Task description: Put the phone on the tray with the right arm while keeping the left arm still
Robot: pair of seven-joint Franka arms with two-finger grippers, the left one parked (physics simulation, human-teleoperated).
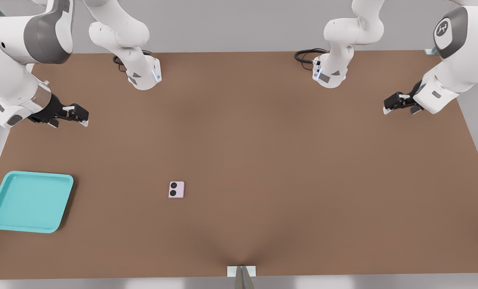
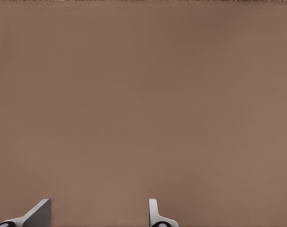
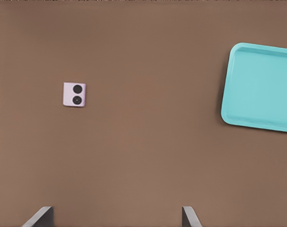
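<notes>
The pale pink phone (image 1: 176,189) lies flat on the brown table, its two black lenses facing up, a little toward the front view's left of centre. The turquoise tray (image 1: 30,200) rests near the table's edge at the front view's left, with nothing in it. My gripper (image 1: 84,117) hovers open and holding nothing at the front view's left, farther back than the tray and well apart from the phone. The right wrist view looks down on the phone (image 3: 74,94) and part of the tray (image 3: 262,87), with my gripper (image 3: 116,215) spread wide at the frame edge.
Two white arm bases (image 1: 142,74) (image 1: 330,72) stand at the back of the table, each with a black cable beside it. A small white bracket (image 1: 241,271) sits at the near table edge. The parked arm's gripper (image 1: 399,102) hangs at the front view's right.
</notes>
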